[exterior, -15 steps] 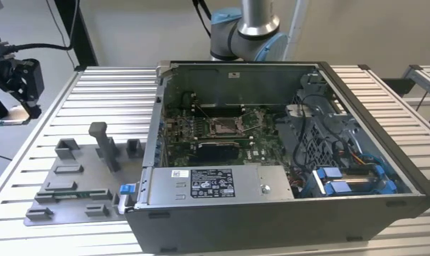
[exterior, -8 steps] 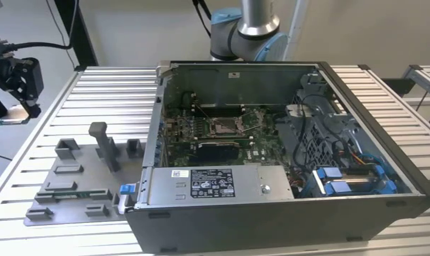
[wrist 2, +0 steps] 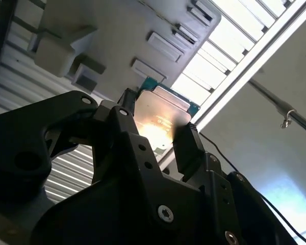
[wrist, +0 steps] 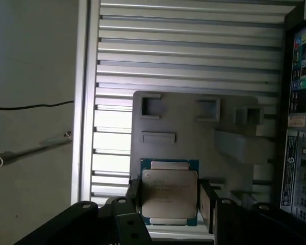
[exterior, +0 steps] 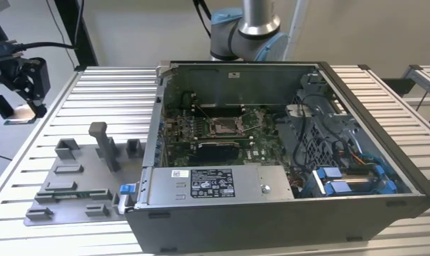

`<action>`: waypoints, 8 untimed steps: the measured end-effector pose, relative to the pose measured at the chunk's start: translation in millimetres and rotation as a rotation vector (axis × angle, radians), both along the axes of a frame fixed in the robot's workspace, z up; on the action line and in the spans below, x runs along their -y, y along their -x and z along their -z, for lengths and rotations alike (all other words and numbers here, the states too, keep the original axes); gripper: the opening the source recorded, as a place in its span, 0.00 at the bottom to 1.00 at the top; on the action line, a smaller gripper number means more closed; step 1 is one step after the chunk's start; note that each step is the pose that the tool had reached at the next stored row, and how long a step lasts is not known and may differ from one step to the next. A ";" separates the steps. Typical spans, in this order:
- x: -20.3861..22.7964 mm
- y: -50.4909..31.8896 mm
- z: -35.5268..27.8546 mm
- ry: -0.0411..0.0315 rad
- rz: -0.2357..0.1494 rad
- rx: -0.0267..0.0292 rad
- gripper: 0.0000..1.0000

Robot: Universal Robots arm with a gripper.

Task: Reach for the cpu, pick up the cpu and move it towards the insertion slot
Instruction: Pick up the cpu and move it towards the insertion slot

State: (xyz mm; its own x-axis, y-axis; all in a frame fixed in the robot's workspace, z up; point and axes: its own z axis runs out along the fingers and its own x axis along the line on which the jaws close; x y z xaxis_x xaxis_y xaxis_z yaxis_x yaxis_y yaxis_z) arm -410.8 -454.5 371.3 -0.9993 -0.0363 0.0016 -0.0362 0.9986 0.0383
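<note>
Thin silver-beige square cpu [wrist: 169,190] is clamped by its edges in the black gripper [wrist: 171,200]; slip or tilt could be caused by so narrow a hold.

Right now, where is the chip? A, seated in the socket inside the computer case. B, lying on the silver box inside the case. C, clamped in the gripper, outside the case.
C: in both wrist views the gripper clamps the chip by two edges, with the grey tray behind it.
</note>
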 end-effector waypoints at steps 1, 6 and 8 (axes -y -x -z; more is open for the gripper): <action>0.0 -2.3 0.0 0.0000 0.000 0.0000 0.00; -0.1 -13.7 0.0 0.0002 0.000 -0.0015 0.00; -0.1 -16.0 -0.6 0.0003 0.000 -0.0016 0.00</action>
